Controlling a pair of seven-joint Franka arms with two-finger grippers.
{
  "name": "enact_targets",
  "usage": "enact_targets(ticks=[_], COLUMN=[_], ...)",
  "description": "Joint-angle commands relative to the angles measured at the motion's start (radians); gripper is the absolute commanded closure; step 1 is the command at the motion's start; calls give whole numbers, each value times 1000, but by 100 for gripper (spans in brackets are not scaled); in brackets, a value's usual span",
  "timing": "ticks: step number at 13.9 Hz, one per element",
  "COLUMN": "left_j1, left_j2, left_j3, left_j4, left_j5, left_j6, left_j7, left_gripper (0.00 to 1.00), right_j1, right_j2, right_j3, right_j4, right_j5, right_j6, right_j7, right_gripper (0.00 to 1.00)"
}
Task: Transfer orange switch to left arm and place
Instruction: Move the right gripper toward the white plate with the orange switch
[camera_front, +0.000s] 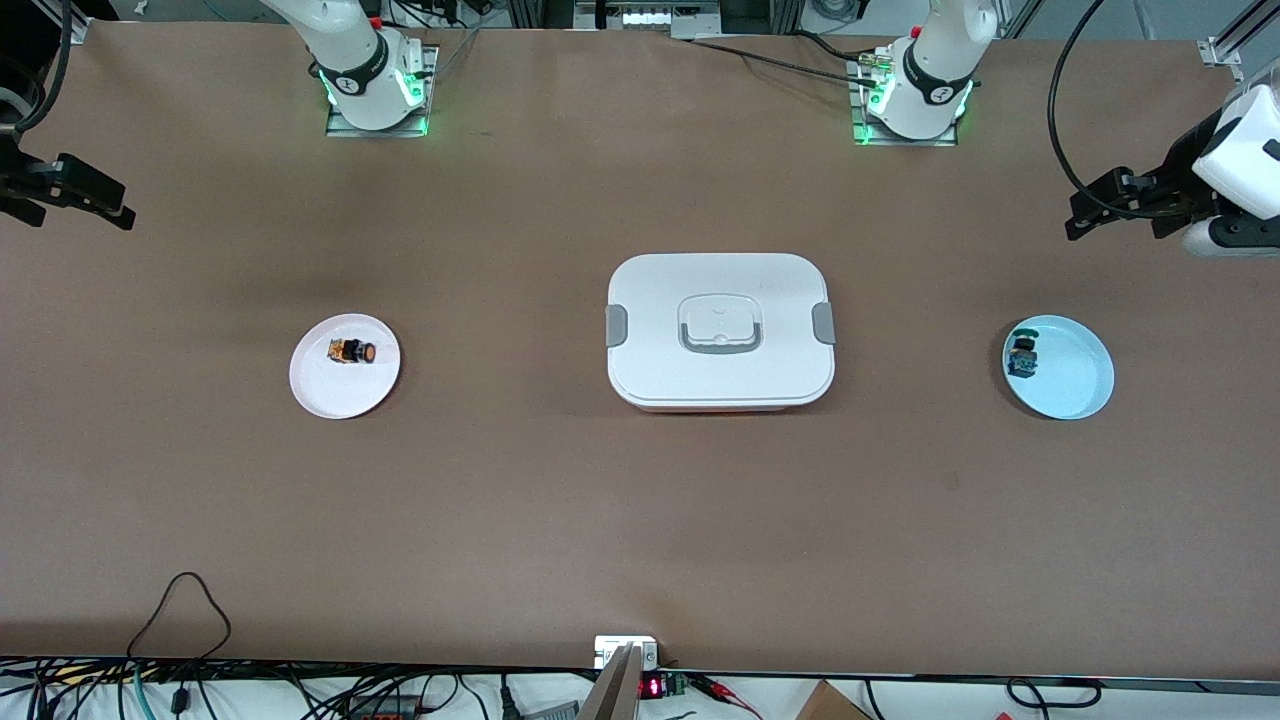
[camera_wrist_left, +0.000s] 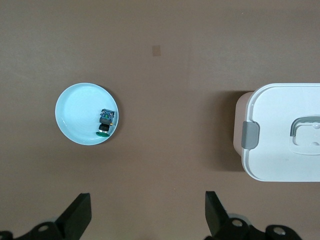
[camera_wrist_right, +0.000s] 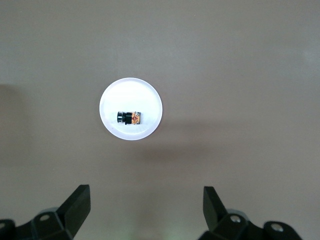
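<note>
The orange switch lies on its side on a small white plate toward the right arm's end of the table. It also shows in the right wrist view. The white lidded box stands in the middle of the table, between the two plates. My right gripper hangs open and empty in the air over the table's right-arm end; its own view shows it apart from the switch. My left gripper hangs open and empty over the left-arm end.
A light blue plate toward the left arm's end holds a small blue-and-green switch, also in the left wrist view. The box's clipped end shows there too. Cables lie along the table edge nearest the front camera.
</note>
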Motion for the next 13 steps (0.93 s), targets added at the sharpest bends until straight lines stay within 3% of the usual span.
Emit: enact_targets(ticks=[1,7,13], left_j1=[1,1,1], left_j2=[4,-1,2], left_j3=[-8,-9,-6], left_j4=[14,20,22], left_j5=[45,47,47], left_j6=[-19,-24,-19], left_j7=[-1,1,-1], left_gripper=[0,0,0], right_j1=[-1,11,54], right_j2=[-1,48,184], right_j3=[-1,2,2], right_j4=[19,15,18], right_j5=[5,5,2], right_j6=[-27,-25,60], right_j7=[-10,-5,8], right_gripper=[0,0,0])
